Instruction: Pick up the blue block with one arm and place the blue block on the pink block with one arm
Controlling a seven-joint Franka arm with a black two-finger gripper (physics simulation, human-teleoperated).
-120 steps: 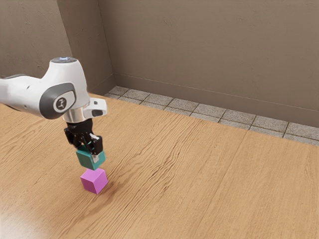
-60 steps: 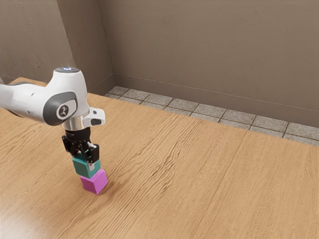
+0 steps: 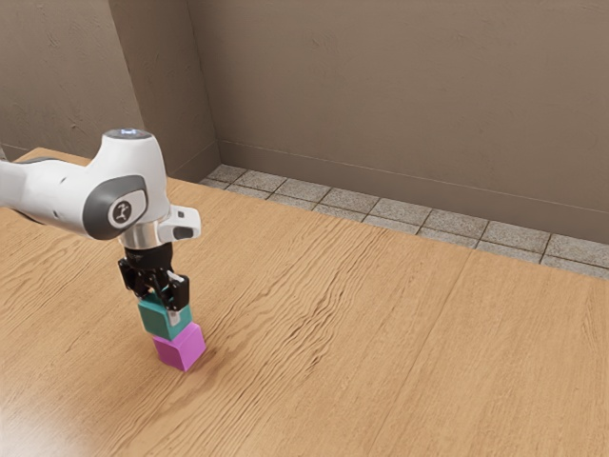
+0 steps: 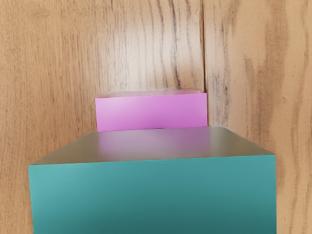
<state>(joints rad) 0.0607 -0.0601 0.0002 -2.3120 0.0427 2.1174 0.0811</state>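
Note:
The blue block (image 3: pixel 164 320), teal in colour, is held just above the pink block (image 3: pixel 181 349) on the wooden table, slightly offset toward the exterior view's left. My gripper (image 3: pixel 162 303) comes straight down onto the blue block and is shut on it, black fingers against its two sides. In the wrist view the blue block (image 4: pixel 151 195) lies just under my hand, and one side of the pink block (image 4: pixel 151 111) shows beyond it, above its top edge.
The wooden table (image 3: pixel 381 343) stretches wide toward the exterior view's right. A strip of grey tiled floor (image 3: pixel 419 219) and brown walls lie behind it. The white arm (image 3: pixel 86 190) comes in from the exterior view's left.
One second ago the blue block hung in my gripper above the pink block. My hand has come down and the blue block now hangs just above the pink one. Almost no motion in the last half second.

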